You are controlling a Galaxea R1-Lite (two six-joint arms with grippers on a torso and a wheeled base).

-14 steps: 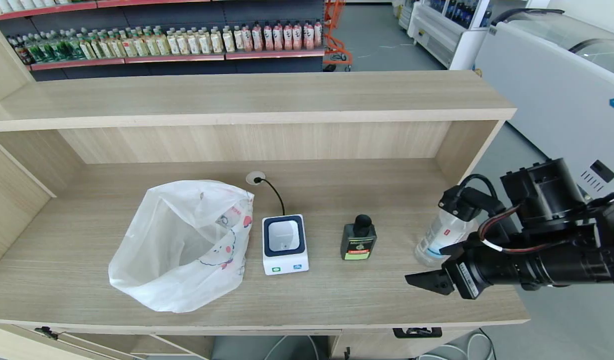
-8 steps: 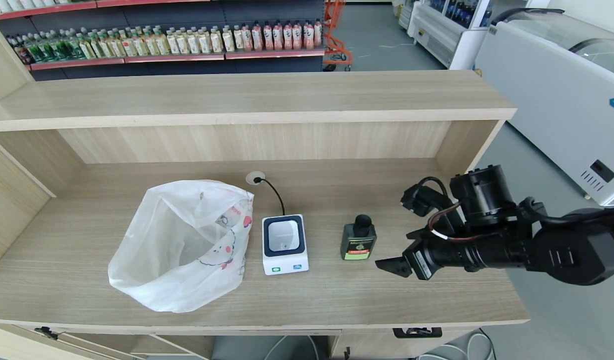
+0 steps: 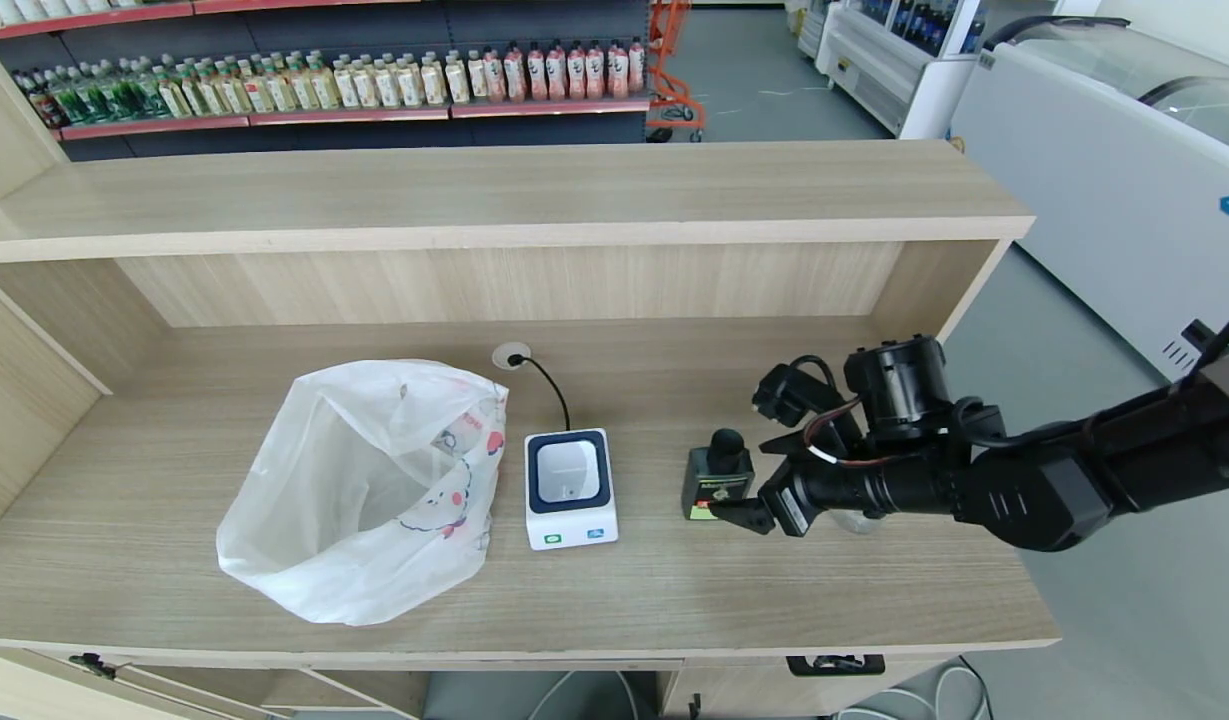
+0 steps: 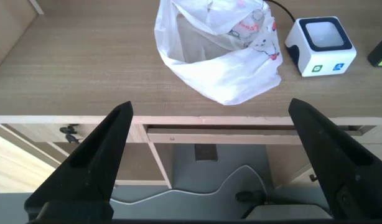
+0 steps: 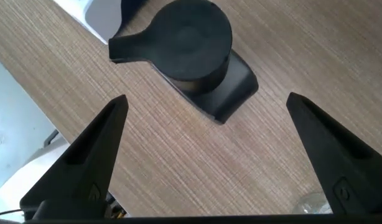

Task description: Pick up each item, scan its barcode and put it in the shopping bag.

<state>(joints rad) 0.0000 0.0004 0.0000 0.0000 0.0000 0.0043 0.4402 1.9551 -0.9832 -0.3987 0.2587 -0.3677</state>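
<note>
The counter [image 3: 674,590] carries, from the robot's left to its right, the bag [image 3: 364,520] slumped with its mouth open, the scanner [image 3: 570,487] just beside it, and the bottle [image 3: 719,482] standing upright a little apart from the scanner. The right gripper [image 5: 206,102] is spread wide with nothing in it, low and close against the bottle; the left gripper [image 4: 209,106] is also wide open and empty, out in front of the counter's front edge. The likely trouble is a knock. One finger sits right at the bottle's base, and a push there before the jaws close could topple or skid it (it looks narrow and top-heavy). A grip on the round cap [image 5: 194,37] could slip or twist. Covering the label would spoil the scan. The head view shows the label and how the bottle stands to the scanner. The right wrist view adds both fingers flanking the bottle and its spout [image 5: 132,46] pointing toward the scanner. The left wrist view looks into the bag.
</note>
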